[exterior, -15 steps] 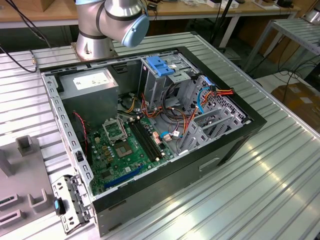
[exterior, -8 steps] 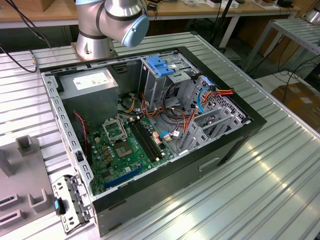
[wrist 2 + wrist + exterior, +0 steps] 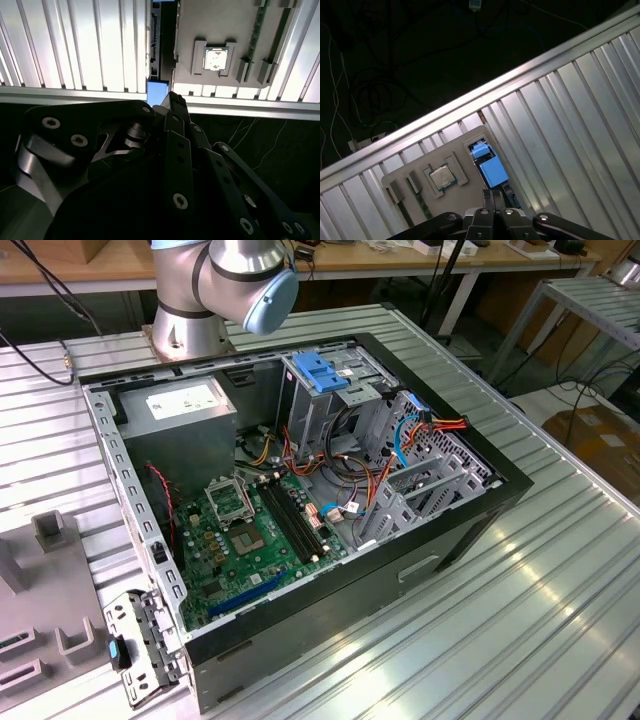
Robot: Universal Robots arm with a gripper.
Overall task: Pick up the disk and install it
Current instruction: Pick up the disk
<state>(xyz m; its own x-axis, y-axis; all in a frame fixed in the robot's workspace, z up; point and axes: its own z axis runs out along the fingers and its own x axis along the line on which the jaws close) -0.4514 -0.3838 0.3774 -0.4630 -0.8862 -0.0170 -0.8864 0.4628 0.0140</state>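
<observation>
The disk (image 3: pixel 492 170) stands on edge in a slot of a grey holder plate (image 3: pixel 415 172), and its blue plastic rail faces up. In the second wrist view the disk (image 3: pixel 159 92) shows as a blue end with a thin dark edge running away along the slot. My gripper (image 3: pixel 493 194) hangs above the disk, its two fingers pressed together and nothing between them. In the second wrist view the gripper (image 3: pixel 172 99) has its tips just over the blue end, apart from it. The open computer case (image 3: pixel 480 510) lies on the ribbed metal table.
On the holder plate a processor chip (image 3: pixel 441 177) sits in a square pocket beside memory sticks (image 3: pixel 417 185). In the case are a light-blue drive-cage bracket (image 3: pixel 322 370), a grey power supply (image 3: pixel 185 405) and the green motherboard (image 3: pixel 250 540). The table's edge rail (image 3: pixel 485 95) runs past the plate.
</observation>
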